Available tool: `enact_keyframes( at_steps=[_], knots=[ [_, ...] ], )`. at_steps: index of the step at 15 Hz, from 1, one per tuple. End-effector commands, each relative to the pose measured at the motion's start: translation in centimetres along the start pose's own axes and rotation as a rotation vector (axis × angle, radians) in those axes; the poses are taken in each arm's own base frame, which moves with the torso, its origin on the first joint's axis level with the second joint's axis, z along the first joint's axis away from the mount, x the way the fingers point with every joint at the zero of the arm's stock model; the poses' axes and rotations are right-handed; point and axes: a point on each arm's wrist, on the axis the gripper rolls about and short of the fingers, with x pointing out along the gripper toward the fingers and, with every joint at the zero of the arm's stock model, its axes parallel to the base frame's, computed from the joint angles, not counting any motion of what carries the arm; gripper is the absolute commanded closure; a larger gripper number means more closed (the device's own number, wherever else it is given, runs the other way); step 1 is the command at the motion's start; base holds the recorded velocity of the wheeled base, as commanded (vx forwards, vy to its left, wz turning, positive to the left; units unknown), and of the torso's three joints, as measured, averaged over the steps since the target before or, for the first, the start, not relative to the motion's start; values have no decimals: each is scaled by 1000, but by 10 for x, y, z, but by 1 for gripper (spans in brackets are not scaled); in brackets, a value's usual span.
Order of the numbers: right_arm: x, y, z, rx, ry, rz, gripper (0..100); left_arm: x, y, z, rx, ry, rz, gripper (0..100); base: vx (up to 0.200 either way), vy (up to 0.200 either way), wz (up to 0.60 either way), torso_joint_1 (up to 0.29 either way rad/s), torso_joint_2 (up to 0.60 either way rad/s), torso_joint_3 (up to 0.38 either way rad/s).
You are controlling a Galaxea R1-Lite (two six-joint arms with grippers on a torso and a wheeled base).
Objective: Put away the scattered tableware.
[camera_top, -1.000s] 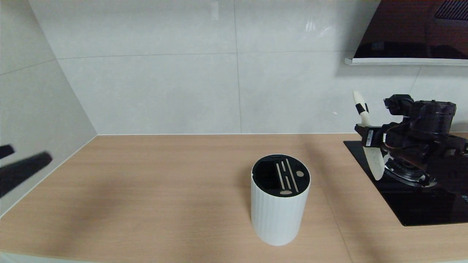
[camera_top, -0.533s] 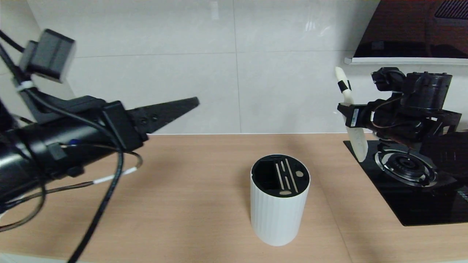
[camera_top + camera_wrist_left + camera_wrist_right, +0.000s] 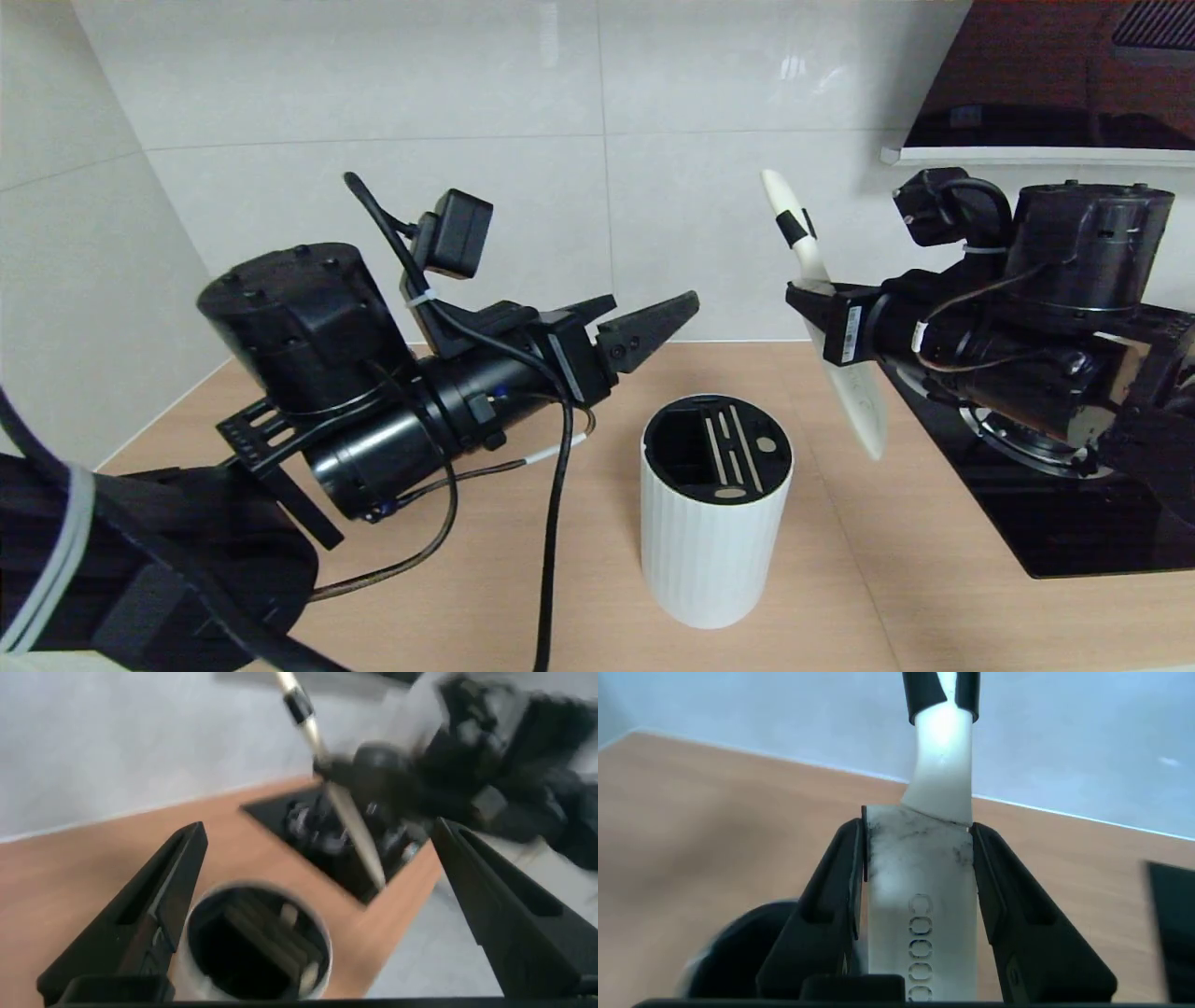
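**Knife held in my right gripper, in the air beside the holder**

The knife (image 3: 861,406) is white, with a black band round its handle. My right gripper (image 3: 822,313) pinches it flat between its 2 fingers, just where the blade meets the handle. It hangs handle up and tip down, leaning a little, and touches nothing but me. The blade sits in the air over the counter (image 3: 934,597), between the holder (image 3: 714,551) and the stove (image 3: 1074,532), apart from both.

The holder stands upright on the counter in front of me. It is a white ribbed cylinder with a black top that has 1 large opening, a few narrow slots and 2 small round holes. Nothing is standing in it.

My left gripper (image 3: 653,308) hangs in the air on the other side of the holder, above its top. Its 2 fingers are spread wide, they grip nothing, and they point across toward the knife.

The counter is pale wood with a fine grain. On my right the stove is a black glass panel set into the counter, with 1 round burner (image 3: 1027,439). A dark hood (image 3: 1055,84) hangs above it. Large pale grey tiles (image 3: 597,93) cover the wall behind, and the same tiles run along my left, meeting the back wall at a corner.
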Motion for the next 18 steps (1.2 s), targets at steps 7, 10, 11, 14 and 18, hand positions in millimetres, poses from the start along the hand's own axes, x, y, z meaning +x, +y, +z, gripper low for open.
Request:
enact_keyframes(
  at_steps=[7,10,11,14,18],
  knots=[
    [-34,56,-16,-36,45,156,100,2,-11,-11,-185,53,-62,0,0,0,0,0,0,0],
    [-38,64,-19,-41,55,186,100,2,-11,-12,-240,71,-86,0,0,0,0,0,0,0],
    [-39,67,-19,-42,54,192,100,2,-10,-12,-239,72,-86,0,0,0,0,0,0,0],
    [-43,74,-21,-48,59,201,100,5,-8,-16,-240,74,-83,0,0,0,0,0,0,0],
    [-48,82,-23,-53,66,231,100,8,-5,-19,-240,75,-78,0,0,0,0,0,0,0]
  ],
)
